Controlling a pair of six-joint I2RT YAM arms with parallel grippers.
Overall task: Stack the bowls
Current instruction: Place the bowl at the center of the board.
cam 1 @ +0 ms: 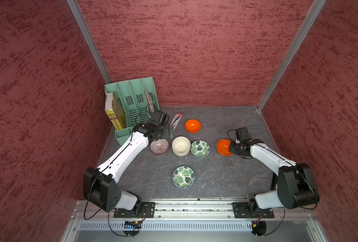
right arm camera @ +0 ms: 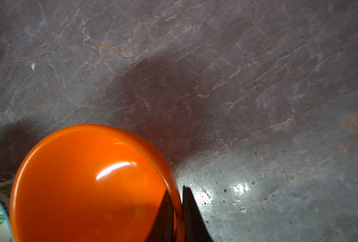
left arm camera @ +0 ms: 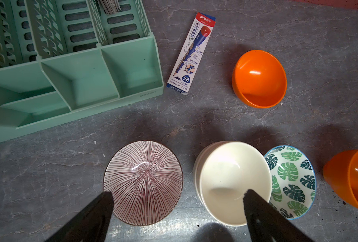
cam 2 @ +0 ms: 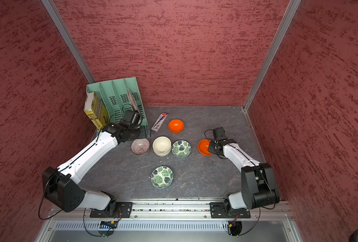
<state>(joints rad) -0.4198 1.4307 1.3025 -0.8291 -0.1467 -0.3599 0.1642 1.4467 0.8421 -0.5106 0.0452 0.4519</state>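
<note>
A mint-green file rack (cam 1: 132, 98) stands at the far left corner of the bench (cam 1: 226, 178), with a yellow book (cam 1: 113, 114) leaning in its leftmost slot. Just in front of it the left claw (left arm camera: 178, 194) hangs above the bench, its jaws spread wide and nothing between them. In the left wrist view one fingertip (left arm camera: 102, 209) shows over the purple-lined bowl (cam 1: 159, 147) and the other over the cream stack.

The purple-lined bowl sits upright at the left end of a short row (whether a twin is nested under it I cannot tell). Behind the row a pencil box (cam 1: 177, 121) lies flat between the rack and the far orange bowl (cam 1: 192, 125), which stands alone and upright.

Next in the row come the two cream bowls (cam 1: 180, 145), one nested in the other. A leaf-patterned bowl (cam 1: 200, 148) sits just beside them, so close that I cannot tell if the rims touch. The second leaf bowl (cam 1: 183, 177) sits by itself nearer the front edge, well apart from the row.

Farthest right, the right claw (right arm camera: 176, 189) is pinched tight on the rim of the other orange bowl (cam 1: 223, 146), one finger inside and one outside. That bowl is tipped, its opening turned away from the row.
</note>
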